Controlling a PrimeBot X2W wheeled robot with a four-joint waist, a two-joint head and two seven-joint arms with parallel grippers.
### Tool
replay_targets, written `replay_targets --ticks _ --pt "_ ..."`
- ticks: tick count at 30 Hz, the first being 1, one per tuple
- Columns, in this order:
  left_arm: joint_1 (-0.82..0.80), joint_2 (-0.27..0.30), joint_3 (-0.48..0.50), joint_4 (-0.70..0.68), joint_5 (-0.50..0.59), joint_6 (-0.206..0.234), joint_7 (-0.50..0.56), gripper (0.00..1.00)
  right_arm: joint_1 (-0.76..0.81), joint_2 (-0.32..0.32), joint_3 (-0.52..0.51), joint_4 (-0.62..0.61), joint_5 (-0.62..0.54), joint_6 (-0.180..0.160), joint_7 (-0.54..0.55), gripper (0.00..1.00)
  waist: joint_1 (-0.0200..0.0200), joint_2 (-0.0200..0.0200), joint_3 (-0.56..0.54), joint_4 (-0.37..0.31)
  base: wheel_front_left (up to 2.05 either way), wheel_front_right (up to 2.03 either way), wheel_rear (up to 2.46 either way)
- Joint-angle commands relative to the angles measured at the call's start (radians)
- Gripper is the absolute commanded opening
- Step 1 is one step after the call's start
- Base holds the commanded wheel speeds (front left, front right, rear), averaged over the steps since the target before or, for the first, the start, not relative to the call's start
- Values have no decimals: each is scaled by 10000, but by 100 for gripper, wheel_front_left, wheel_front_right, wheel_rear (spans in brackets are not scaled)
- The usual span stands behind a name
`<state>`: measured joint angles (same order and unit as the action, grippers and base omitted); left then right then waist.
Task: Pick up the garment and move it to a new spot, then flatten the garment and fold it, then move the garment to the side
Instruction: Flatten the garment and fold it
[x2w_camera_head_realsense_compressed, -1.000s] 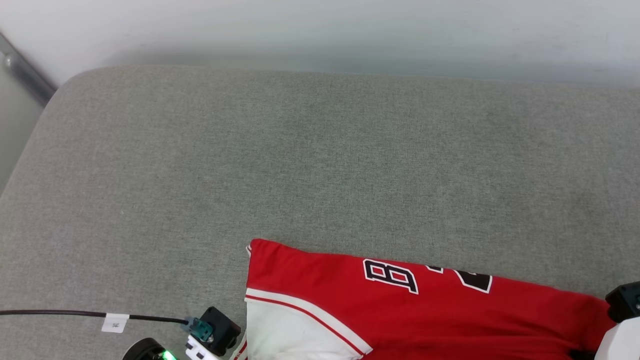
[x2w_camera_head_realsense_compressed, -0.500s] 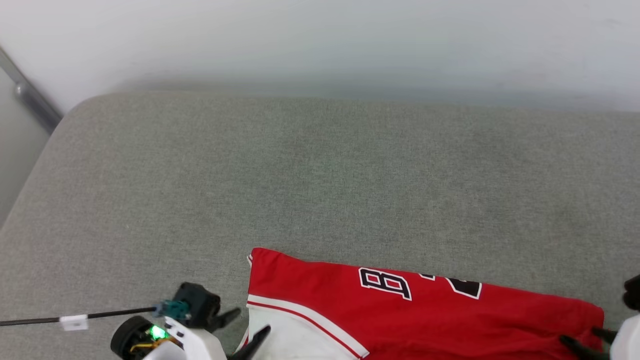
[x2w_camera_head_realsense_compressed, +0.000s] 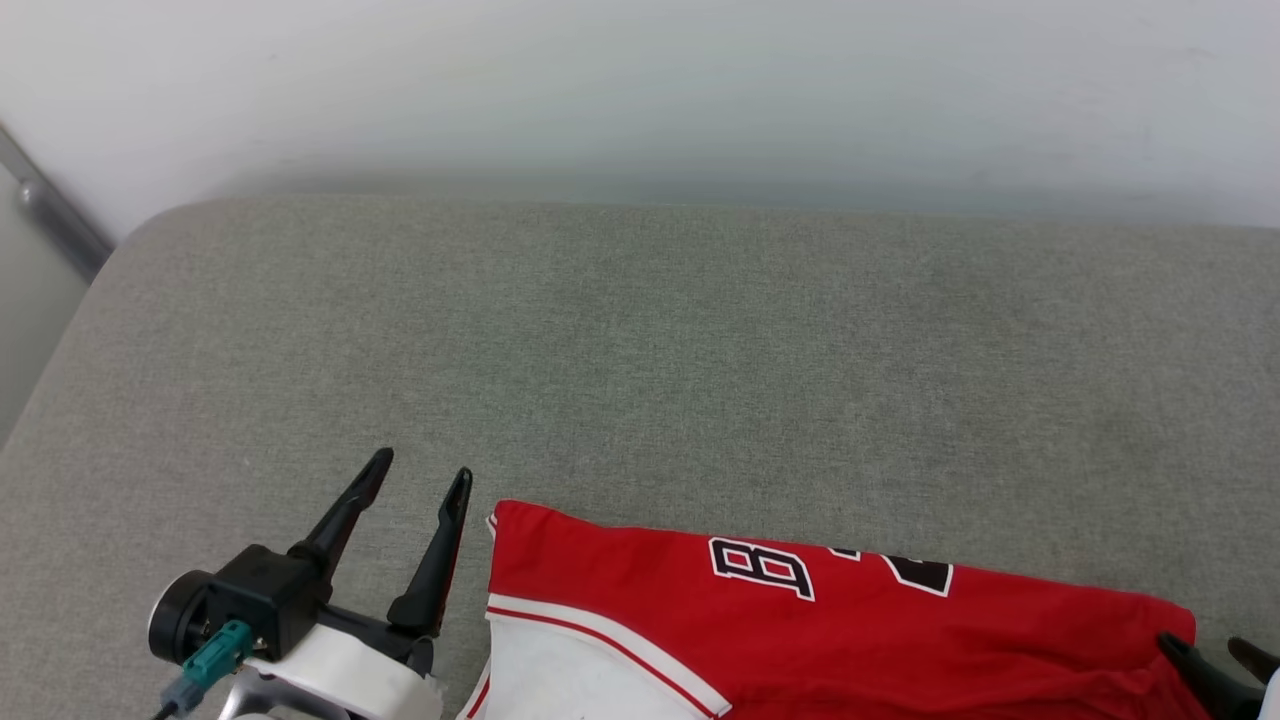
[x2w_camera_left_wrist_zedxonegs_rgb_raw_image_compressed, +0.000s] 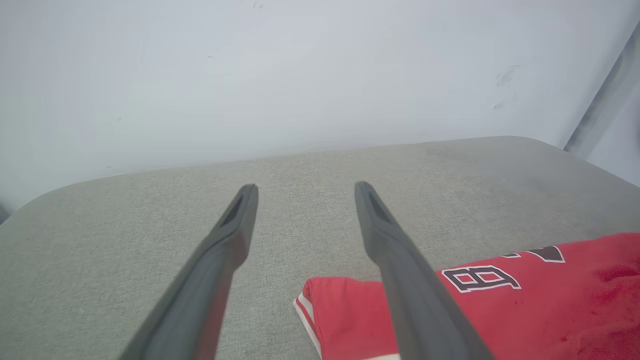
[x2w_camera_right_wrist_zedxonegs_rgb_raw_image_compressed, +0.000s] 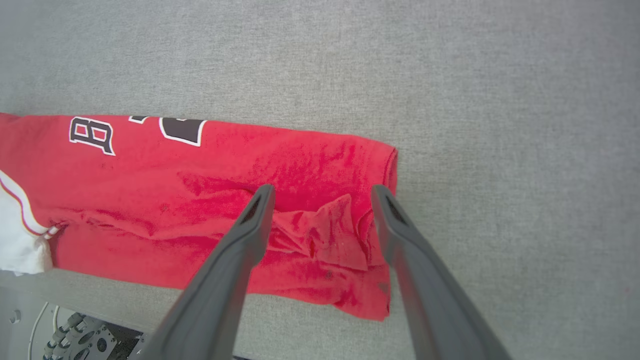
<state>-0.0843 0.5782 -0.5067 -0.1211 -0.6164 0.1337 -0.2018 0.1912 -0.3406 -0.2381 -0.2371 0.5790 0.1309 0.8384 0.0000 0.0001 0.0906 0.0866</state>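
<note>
The red jersey-style shirt with white short sleeves and black, white-outlined chest lettering (x2w_camera_head_realsense_compressed: 850, 640) lies folded into a long band on the grey woven-fabric cushion (x2w_camera_head_realsense_compressed: 640, 350), close to the edge nearest the robot. A white sleeve is at its left end and a rumpled red corner at its right end. The left gripper (x2w_camera_head_realsense_compressed: 420, 470) sits just beside the shirt's left end, its 2 long dark fingers spread wide with nothing gripped between them. The right gripper (x2w_camera_head_realsense_compressed: 1212, 650) is at the shirt's right end. In the right wrist view its 2 fingers (x2w_camera_right_wrist_zedxonegs_rgb_raw_image_compressed: 250, 235) stand well apart over the bunched red cloth, pinching nothing. A pale wall (x2w_camera_head_realsense_compressed: 640, 90) rises behind the cushion.
</note>
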Motion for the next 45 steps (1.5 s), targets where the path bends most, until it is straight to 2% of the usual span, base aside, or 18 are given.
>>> replay_targets --ticks 1,4,6,9,14,21,29,30,31,34,39,45 --pt "107 -162 122 98 318 136 -311 100 -31 376 -247 138 -215 -4 -22 100 0 -1 41 19 0 0 0" --pt "91 -548 497 171 1024 350 -607 100 -250 1120 -779 488 -670 -4 -229 100 0 -1 158 63 0 0 0" --pt "27 -1189 1184 -289 1516 371 -638 100 -339 1434 -1037 750 -1053 -2 -406 100 0 -1 240 100 0 0 0" --pt "369 -1709 1971 -799 2663 -16 -634 100 -475 1947 -1349 1254 -1294 -2 -649 100 0 -1 400 117 0 0 0" --pt "808 -2461 2924 -1129 4000 -548 -631 100 -759 2448 -1755 2126 -1244 -2 -942 100 0 -1 641 165 0 0 0" --pt "1061 -3205 3645 -1021 4745 -1376 -633 100 -869 2729 -1817 3431 -1034 -10 -1118 100 0 -1 884 272 0 0 0" --pt "1145 -3864 4037 -720 5080 -2041 -632 100 -728 3121 -564 4166 -293 53 -968 100 0 -1 1025 376 0 0 0" --pt "1147 -3916 4072 -684 5108 -2105 -632 100 -702 3161 -391 4140 -177 59 -1008 39 0 -1 1018 380 0 0 0" --pt "1147 -3963 4101 -651 5146 -2146 -634 100 -700 3176 -185 4056 -92 62 -1072 0 0 -1 1006 383 0 0 0" --pt "1170 -4105 4223 -561 5211 -2282 -632 100 -626 2946 83 3896 73 61 -1297 0 0 -1 928 374 0 0 0" --pt "1219 -4199 4374 -477 5280 -2395 -634 100 -567 2397 -49 3713 -51 9 -1775 0 0 -1 748 327 0 0 0" --pt "1354 -4334 4492 -465 5349 -2511 -634 100 -651 1759 -684 3590 -209 -11 -2323 0 0 -1 525 206 0 0 0"
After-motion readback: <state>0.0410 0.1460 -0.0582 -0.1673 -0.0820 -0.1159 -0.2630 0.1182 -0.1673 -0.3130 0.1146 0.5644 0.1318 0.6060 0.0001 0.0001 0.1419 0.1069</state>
